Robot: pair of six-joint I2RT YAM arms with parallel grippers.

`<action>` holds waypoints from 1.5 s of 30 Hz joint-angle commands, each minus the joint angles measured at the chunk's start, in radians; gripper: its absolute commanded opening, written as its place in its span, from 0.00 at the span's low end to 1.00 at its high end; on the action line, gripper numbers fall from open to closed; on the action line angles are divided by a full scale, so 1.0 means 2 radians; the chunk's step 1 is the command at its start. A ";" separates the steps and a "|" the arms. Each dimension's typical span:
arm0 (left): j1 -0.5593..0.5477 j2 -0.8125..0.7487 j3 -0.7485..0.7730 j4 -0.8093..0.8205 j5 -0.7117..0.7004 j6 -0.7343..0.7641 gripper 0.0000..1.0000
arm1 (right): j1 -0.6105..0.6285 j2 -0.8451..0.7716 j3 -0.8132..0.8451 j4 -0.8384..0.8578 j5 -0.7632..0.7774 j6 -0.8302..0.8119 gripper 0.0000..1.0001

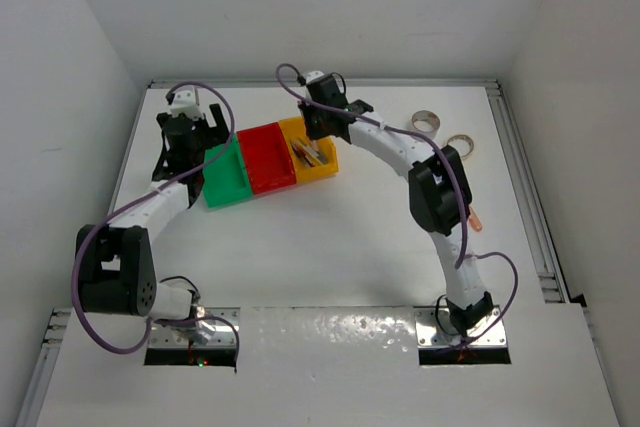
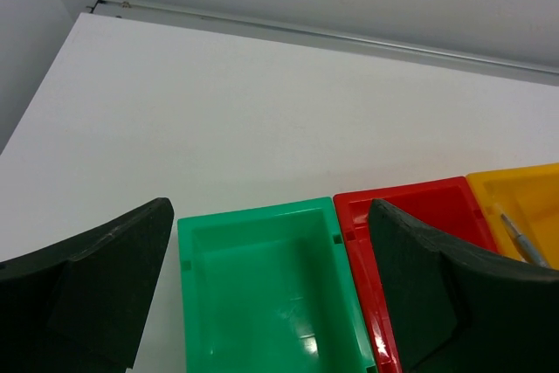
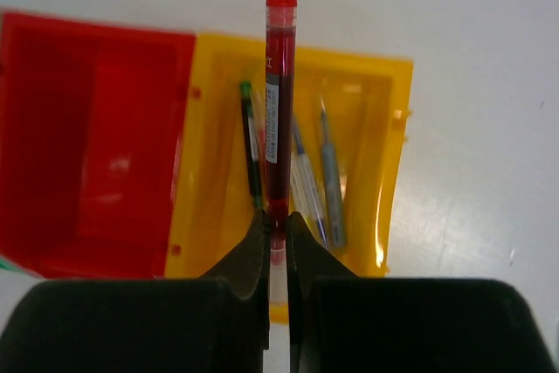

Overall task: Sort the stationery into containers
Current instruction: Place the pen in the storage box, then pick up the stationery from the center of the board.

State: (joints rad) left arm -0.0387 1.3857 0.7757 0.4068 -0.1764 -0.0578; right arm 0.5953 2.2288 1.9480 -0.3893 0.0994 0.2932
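While right gripper (image 3: 277, 231) pinches red pen (image 3: 279, 102) by its end | light, stiff, slick (may pivot); left gripper (image 2: 271, 259) wide, empty

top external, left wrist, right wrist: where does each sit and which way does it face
Top external: above and behind the arms, looking down on the table; left arm and right arm show, bases at bottom.
Left wrist: on the left arm, facing forward and down at the green bin; open left pincer frames it.
Right wrist: on the right arm, facing down at the yellow bin; right pincer shut on a red pen.
Shared: both wrist views show the red bin.
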 commanded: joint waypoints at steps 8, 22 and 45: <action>0.009 -0.012 -0.001 0.027 0.005 -0.003 0.92 | 0.008 -0.001 -0.072 0.032 -0.017 0.027 0.00; 0.009 -0.017 -0.005 0.027 0.006 -0.003 0.92 | 0.003 -0.002 -0.026 0.004 -0.022 -0.005 0.50; 0.012 -0.031 -0.013 0.018 -0.004 0.001 0.91 | -0.187 -0.018 -0.111 -0.167 -0.015 -0.097 0.79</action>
State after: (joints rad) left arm -0.0311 1.3739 0.7528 0.4244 -0.1596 -0.0639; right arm 0.1986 2.2009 1.6928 -0.6651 0.0486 0.1680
